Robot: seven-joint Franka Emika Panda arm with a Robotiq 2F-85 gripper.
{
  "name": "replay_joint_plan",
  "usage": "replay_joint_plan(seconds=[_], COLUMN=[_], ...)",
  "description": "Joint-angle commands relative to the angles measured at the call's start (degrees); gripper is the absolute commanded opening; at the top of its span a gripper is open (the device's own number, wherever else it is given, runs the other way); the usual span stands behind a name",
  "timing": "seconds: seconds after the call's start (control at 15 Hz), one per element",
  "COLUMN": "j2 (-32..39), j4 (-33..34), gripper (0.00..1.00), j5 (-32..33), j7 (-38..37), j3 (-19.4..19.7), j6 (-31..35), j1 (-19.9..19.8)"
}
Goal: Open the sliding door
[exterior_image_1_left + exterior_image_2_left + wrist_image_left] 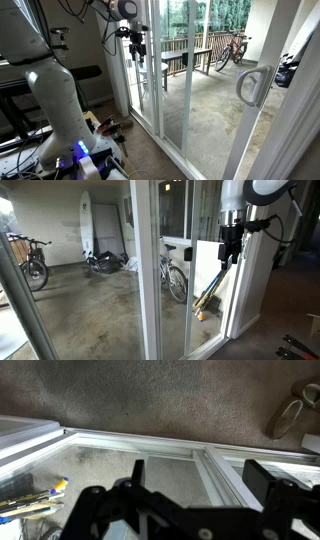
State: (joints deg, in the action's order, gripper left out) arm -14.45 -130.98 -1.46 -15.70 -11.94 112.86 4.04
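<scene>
**A:** What is the gripper (134, 45) doing?

**B:** In the wrist view its jaws look parted with nothing between them. It hangs close to the glass, well away from the handle (252, 86), further along the wall of panels.

**A:** And the door (255, 130)?

**B:** It's the tall panel that carries the handle on its upright, nearest the camera in an exterior view.

**A:** How will it handle?

**B:** I'd judge it heavy and stiff, a big pane in a white frame. It should run only along its track (130, 445) and will likely resist at first. The glass is smooth, with no purchase on it, and it's fragile, so don't push on the pane.

**A:** Where do we take hold, then?

**B:** At the handle, a rigid white D-loop that looks like smooth plastic or painted metal. Hook a finger inside the loop, or clamp its vertical bar.

**A:** What else is there?

**B:** There's rough carpet (150, 390) on the room side, and beyond the glass a bare concrete patio with bikes.
</scene>
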Motion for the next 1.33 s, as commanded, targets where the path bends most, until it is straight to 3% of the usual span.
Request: replay_joint_plan(seconds=[0.0, 0.87, 1.27], j2=[0.06, 0.06, -4.51], j4=[0.08, 0.08, -9.95], gripper=[1.0, 1.0, 1.0], j5=[0.24, 0.24, 0.63], j7=[-0.18, -0.18, 3.81], j3=[0.84, 0.85, 4.91], j6=[-0.1, -0.1, 9.7], j1=[0.9, 0.9, -0.97])
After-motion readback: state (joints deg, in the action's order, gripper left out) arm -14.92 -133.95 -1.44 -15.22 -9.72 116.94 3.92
